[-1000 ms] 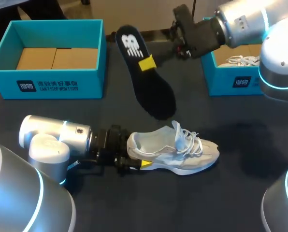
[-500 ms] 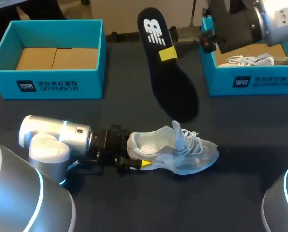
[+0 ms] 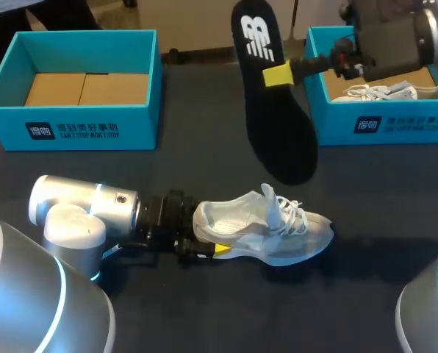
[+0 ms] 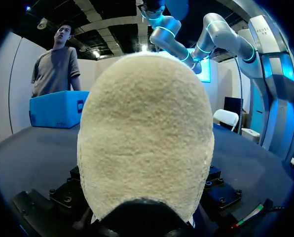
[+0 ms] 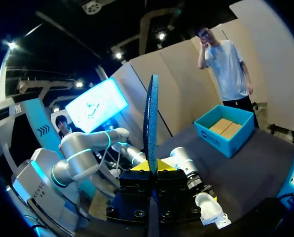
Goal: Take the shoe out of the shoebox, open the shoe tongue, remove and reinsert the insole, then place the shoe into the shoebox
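Stage: insole out of the shoe, so the removal half is done and the return half is not begun
Insole: black insole hangs in the air over the table, heel end up, toe end pointing down towards the shoe and apart from it
Right gripper: right gripper is clamped on the insole's edge near the heel end; in its wrist view the insole stands edge-on between both yellow tips
Shoe: pale sneaker stands on its sole near mid-table, tongue lifted, mouth open
Left gripper: left gripper is closed about the sneaker's heel; one yellow tip lies against the near side, the other is hidden
Boxes: left shoebox open, only its cardboard floor showing; right shoebox holds a second sneaker
Judged done: sneaker unboxed, tongue opened, insole withdrawn
Judged left: reinsert the insole — then box the sneaker
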Available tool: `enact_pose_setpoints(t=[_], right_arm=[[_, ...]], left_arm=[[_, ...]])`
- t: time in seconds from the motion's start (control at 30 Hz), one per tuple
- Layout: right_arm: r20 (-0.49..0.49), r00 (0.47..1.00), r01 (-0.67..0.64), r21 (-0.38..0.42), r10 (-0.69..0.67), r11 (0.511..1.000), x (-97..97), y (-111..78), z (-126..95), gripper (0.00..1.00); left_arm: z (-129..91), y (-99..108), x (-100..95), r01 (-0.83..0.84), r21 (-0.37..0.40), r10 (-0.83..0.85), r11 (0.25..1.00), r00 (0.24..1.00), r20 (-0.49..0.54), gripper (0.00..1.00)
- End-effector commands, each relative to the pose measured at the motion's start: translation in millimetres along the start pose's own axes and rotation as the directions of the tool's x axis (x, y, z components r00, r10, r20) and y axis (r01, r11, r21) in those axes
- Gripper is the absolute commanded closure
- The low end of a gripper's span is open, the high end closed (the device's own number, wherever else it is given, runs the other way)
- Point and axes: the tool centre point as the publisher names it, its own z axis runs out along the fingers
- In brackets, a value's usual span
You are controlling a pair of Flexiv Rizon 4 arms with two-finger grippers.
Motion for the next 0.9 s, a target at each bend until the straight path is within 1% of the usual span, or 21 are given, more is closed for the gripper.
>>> enact_pose_setpoints(t=[0.03, 0.17, 0.37, 0.6, 0.9], right_arm=[[0.0, 1.0, 0.02, -0.017, -0.02, 1.0, 12.8, -10.2, -25.6, 1.0], [-0.021, 0.999, 0.031, -0.025, -0.031, 0.999, 17.3, -11.4, -31.6, 1.0], [-0.009, 1.0, 0.023, -0.044, -0.023, 0.999, 20.1, -12.6, -37.2, 1.0], [-0.025, 0.999, 0.044, -0.046, -0.045, 0.998, 25.3, -11.0, -38.6, 1.0], [-0.025, 0.999, 0.044, -0.046, -0.045, 0.998, 25.3, -11.0, -38.6, 1.0]], left_arm=[[0.9, 0.8, -0.6, 0.0, 0.0, 0.0, 1.0, 1.0, -0.001, 1.0], [0.9, 0.8, -0.6, 0.0, 0.0, 0.0, 1.0, 1.0, -0.001, 1.0], [0.9, 0.8, -0.6, 0.0, 0.0, 0.0, 1.0, 1.0, -0.001, 1.0], [0.9, 0.8, -0.6, 0.0, 0.0, 0.0, 1.0, 1.0, -0.001, 1.0], [0.9, 0.8, -0.6, 0.0, 0.0, 0.0, 1.0, 1.0, -0.001, 1.0]])
